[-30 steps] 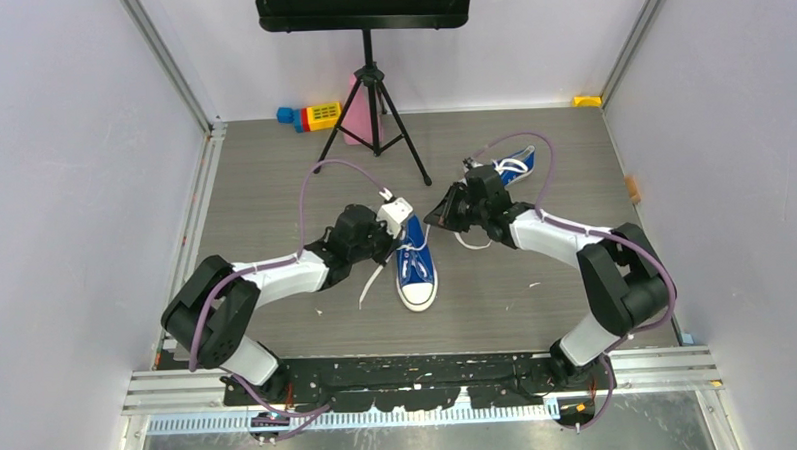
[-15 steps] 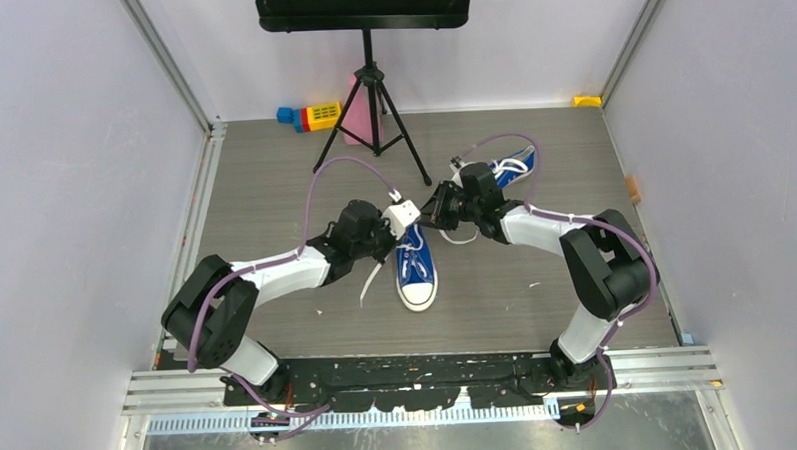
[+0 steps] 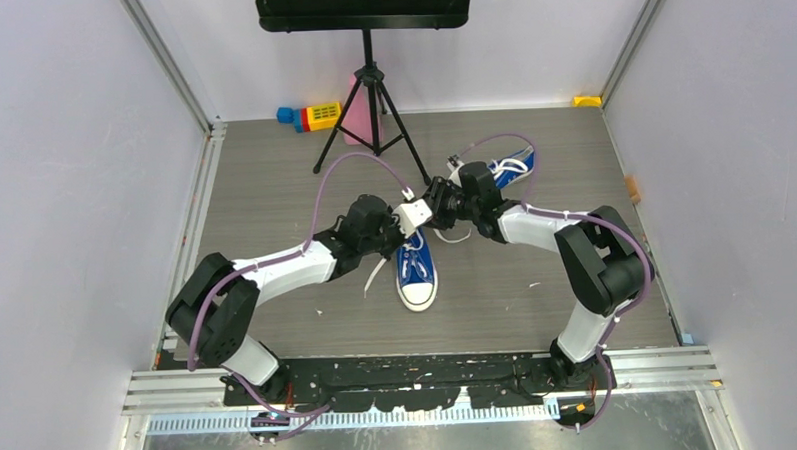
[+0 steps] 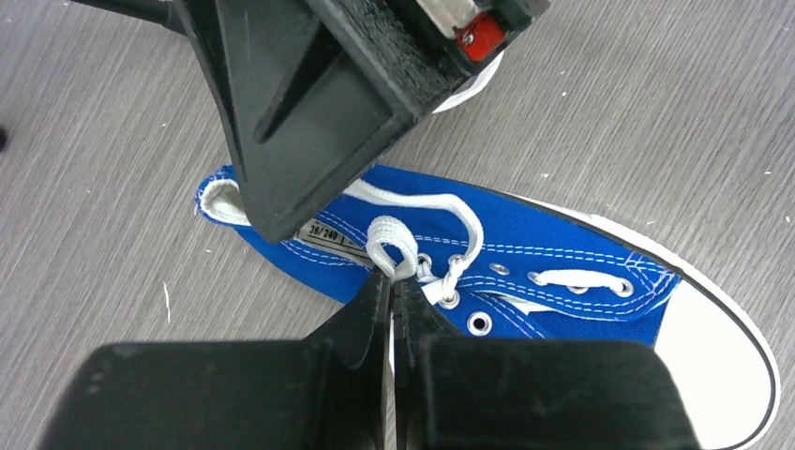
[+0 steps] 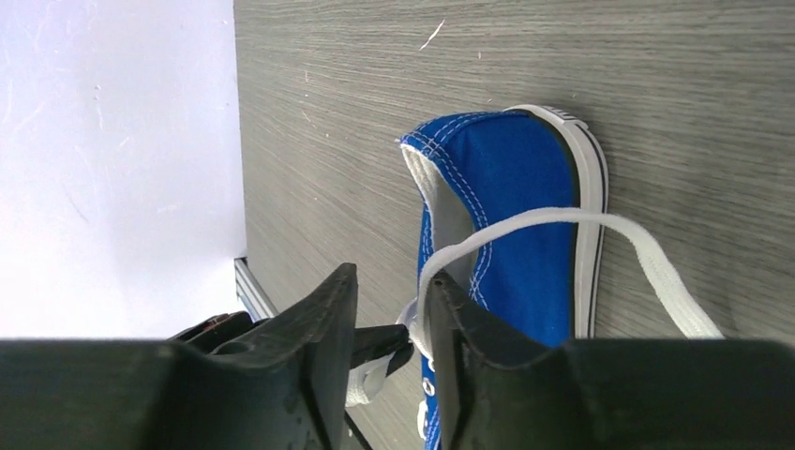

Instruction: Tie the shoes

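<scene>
Shoe [image 3: 416, 274] midway between the surface's [image 3: 273, 189] side edges. Left jaws pinch its lace loop [image 4: 392, 246] at the base — we judge so the right jaws, straddling the free strand [image 5: 525, 221], can wrap it; their grip we cannot tell.

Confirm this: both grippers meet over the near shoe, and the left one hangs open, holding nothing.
One thing is wrong. The left gripper is not open: it is shut on a lace loop, as the left wrist view shows. It does meet the right gripper over the near shoe.

Black tripod stand [image 3: 369, 81], colourful toy blocks [image 3: 316, 116]
</scene>
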